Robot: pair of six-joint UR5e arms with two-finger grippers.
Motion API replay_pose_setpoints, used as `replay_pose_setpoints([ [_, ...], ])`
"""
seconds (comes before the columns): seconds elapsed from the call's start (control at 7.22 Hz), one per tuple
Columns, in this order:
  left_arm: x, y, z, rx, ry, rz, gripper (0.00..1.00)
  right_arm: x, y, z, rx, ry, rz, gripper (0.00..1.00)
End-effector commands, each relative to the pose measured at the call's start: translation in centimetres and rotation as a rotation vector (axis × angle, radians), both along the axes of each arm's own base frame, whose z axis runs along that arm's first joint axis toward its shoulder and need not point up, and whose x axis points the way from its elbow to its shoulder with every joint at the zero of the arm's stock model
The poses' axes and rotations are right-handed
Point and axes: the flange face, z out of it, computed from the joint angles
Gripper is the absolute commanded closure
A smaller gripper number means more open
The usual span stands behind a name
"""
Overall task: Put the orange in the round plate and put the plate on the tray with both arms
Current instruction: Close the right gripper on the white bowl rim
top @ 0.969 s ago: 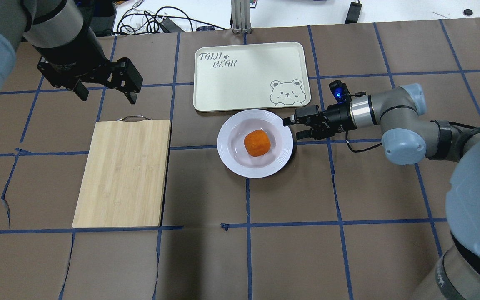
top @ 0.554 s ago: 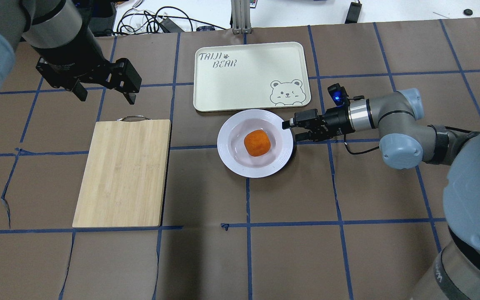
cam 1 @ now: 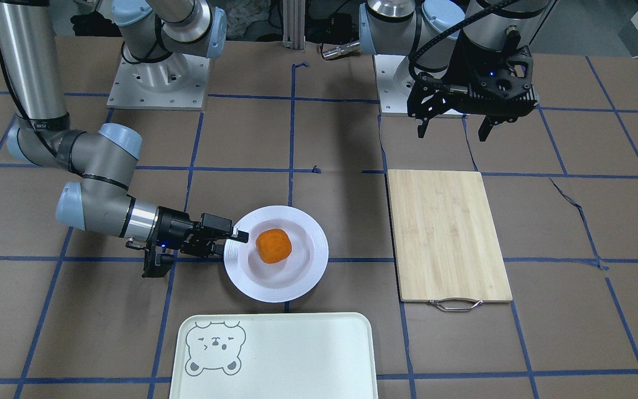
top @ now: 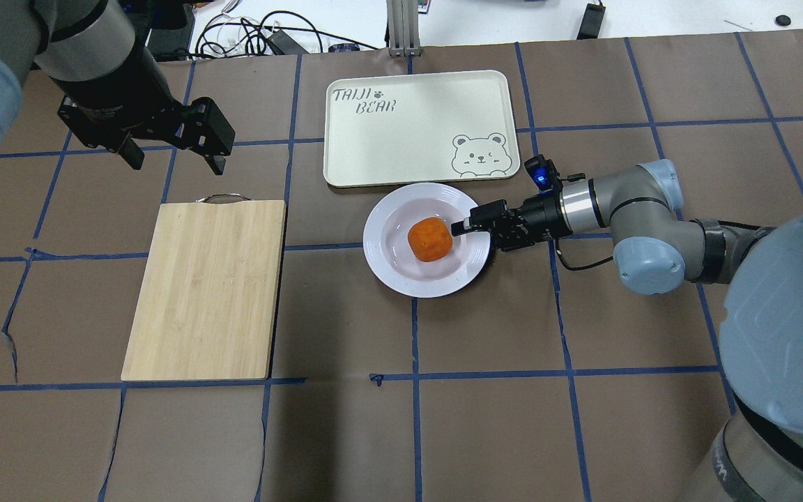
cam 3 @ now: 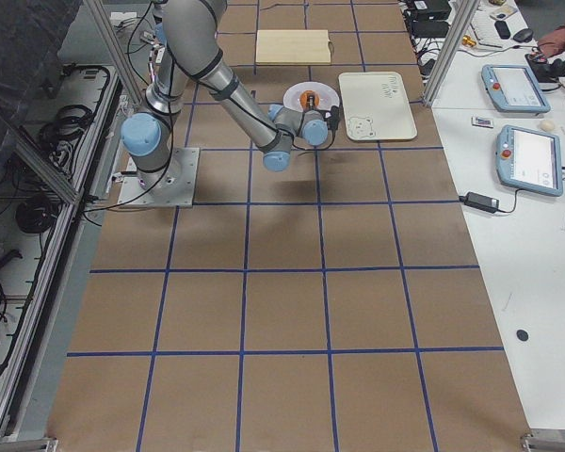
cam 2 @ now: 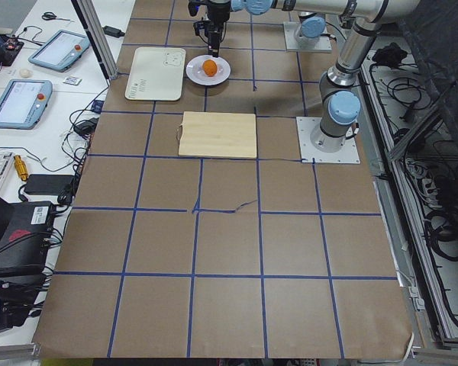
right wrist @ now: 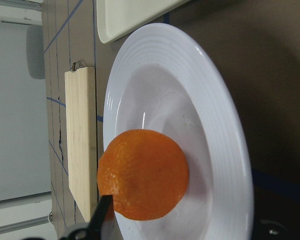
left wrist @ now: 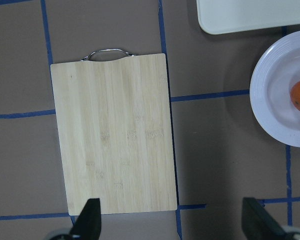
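The orange [top: 430, 238] lies in the sunken centre of the round plate [top: 401, 279], which rests on the table just in front of the tray [top: 419, 129]. My right gripper [top: 477, 234] is open and straddles the plate's right rim. One finger reaches over the rim almost to the orange [right wrist: 145, 175]; the other sits outside the rim [right wrist: 225, 140], low by the table. In the front view this gripper [cam 1: 230, 244] lies nearly flat at the plate [cam 1: 319, 255]. My left gripper [top: 177, 160] hangs open and empty high above the cutting board.
A bamboo cutting board [top: 206, 289] with a metal handle lies left of the plate. Cables and gear sit past the table's far edge. Blue tape lines cross the brown table cover.
My right gripper slid left, from just outside the plate to astride its rim, one finger now over the plate near the orange. The left arm barely moved.
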Motion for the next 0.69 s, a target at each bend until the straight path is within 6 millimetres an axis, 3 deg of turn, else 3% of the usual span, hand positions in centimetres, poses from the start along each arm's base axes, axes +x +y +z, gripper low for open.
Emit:
replay_pose_setpoints([
  [0.0,0.0,0.13,0.09,-0.001,0.0,0.0,0.0,0.19,0.15,0.19,0.006,0.004,0.002,0.54],
  [0.55,0.07,0.16,0.17,-0.003,0.0,0.002,0.0,-0.01,0.14,0.1,0.048,0.01,-0.018,0.6],
])
